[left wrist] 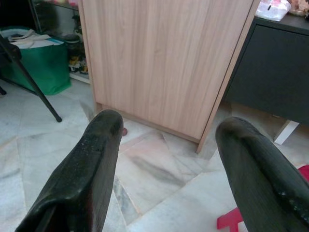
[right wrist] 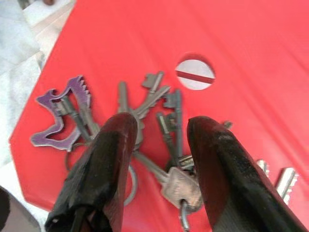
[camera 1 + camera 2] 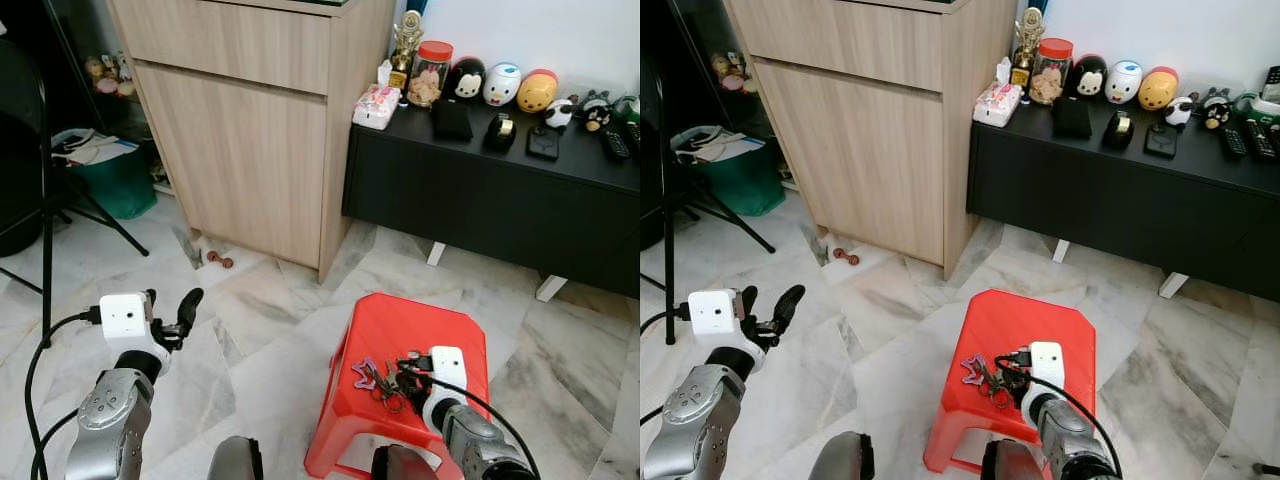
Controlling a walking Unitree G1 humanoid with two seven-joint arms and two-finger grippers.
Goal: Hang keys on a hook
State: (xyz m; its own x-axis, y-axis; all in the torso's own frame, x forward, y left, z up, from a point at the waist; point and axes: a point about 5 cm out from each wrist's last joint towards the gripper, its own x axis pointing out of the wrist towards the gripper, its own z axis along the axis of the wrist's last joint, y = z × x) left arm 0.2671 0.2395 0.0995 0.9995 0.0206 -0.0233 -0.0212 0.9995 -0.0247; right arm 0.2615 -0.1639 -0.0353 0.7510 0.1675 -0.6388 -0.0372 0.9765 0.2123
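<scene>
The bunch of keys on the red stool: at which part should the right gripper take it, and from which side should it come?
Probably from above, closing on the middle of the bunch of keys, where the shafts meet at the ring. The keys lie flat and fanned on the red stool, so a side approach finds little to pinch. The right gripper already hangs open over that cluster; the purple charm lies off to one side.

Pale marble floor (image 3: 260, 300) with grey veining runs underfoot, bright and evenly lit. A light wood cabinet (image 3: 250, 130) stands on it, with a low black sideboard (image 3: 480, 200) just beside it against a white wall (image 3: 560, 30). Jars and round figurines line the sideboard top. Far left, a green bin (image 3: 120, 185) sits behind a black folding chair's leg (image 3: 95, 215).
</scene>
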